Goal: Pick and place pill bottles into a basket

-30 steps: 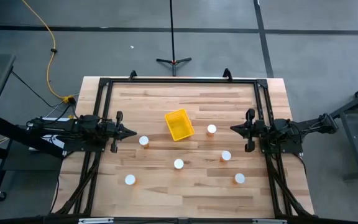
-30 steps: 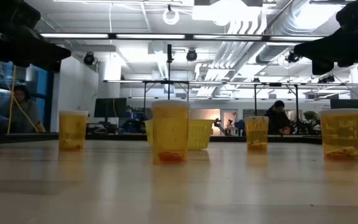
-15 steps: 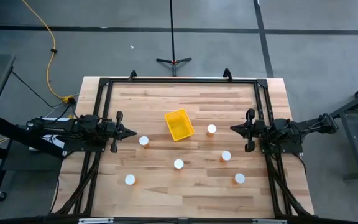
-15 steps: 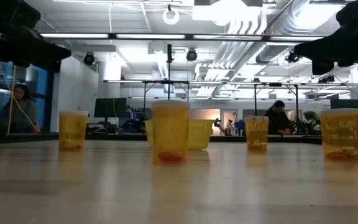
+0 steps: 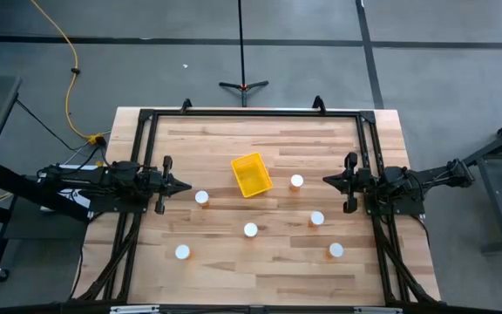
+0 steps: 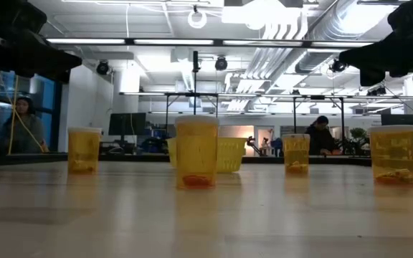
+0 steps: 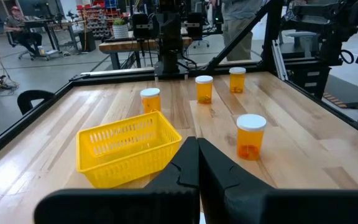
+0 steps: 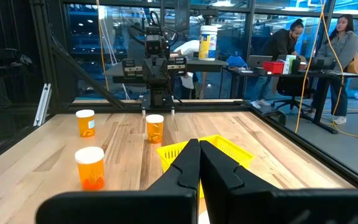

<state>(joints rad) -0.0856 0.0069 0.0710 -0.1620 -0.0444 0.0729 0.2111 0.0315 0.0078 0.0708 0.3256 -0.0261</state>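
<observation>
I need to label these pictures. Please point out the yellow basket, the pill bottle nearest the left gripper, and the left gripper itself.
yellow basket (image 5: 251,174): high view, its inside floor.
pill bottle nearest the left gripper (image 5: 202,197): high view, its white cap.
left gripper (image 5: 184,185): high view, tip of its shut fingers.

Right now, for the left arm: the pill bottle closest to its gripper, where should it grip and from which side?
Grip the nearest pill bottle across its orange body just under the white cap, probably coming down from above. It stands upright and alone on the table, with the basket well apart. The left gripper is shut, so open first.

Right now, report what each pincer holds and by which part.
Nothing is held: left pincer and right pincer are both shut and empty, at the table's sides.
</observation>
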